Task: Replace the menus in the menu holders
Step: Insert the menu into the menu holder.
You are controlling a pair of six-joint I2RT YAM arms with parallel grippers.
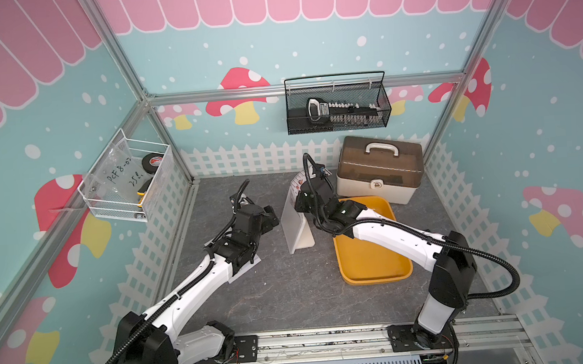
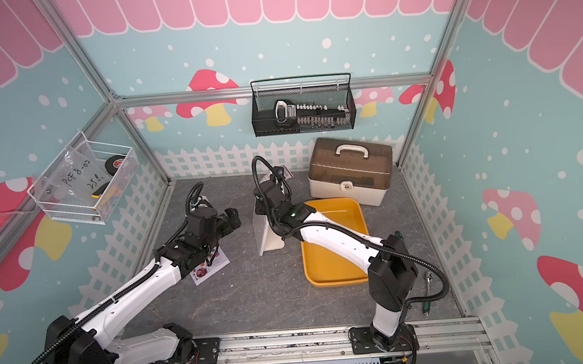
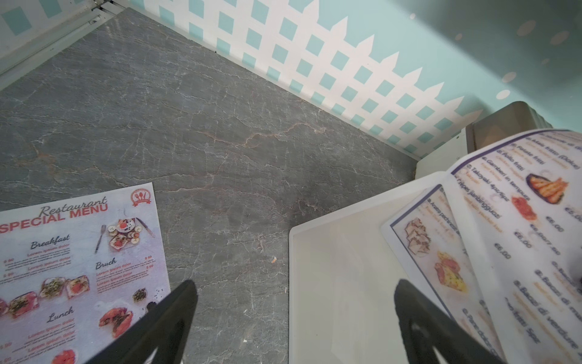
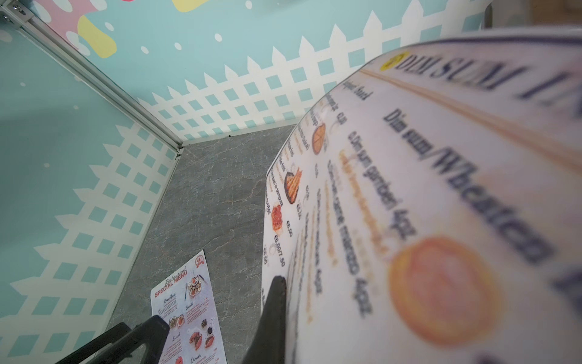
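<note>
The white menu holder (image 1: pixel 298 231) (image 2: pixel 267 234) (image 3: pixel 340 283) stands upright in the middle of the grey floor. Above it, my right gripper (image 1: pixel 314 179) (image 4: pixel 285 293) is shut on the white Dim Sum Inn menu (image 1: pixel 299 184) (image 3: pixel 519 236) (image 4: pixel 409 189). This sheet curves, and its lower part reaches down to the holder's top. The pinkish Special Menu (image 2: pixel 209 266) (image 3: pixel 72 268) (image 4: pixel 189 309) lies flat on the floor under my left arm. Just left of the holder, my left gripper (image 1: pixel 271 215) (image 2: pixel 231 219) (image 3: pixel 294 290) is open and holds nothing.
A yellow tray (image 1: pixel 371 268) lies right of the holder, under my right arm. A beige box with a brown lid (image 1: pixel 379 170) stands at the back right. Wire baskets hang on the back wall (image 1: pixel 337 103) and the left wall (image 1: pixel 127 179). Hand tools (image 2: pixel 428 285) lie by the right wall.
</note>
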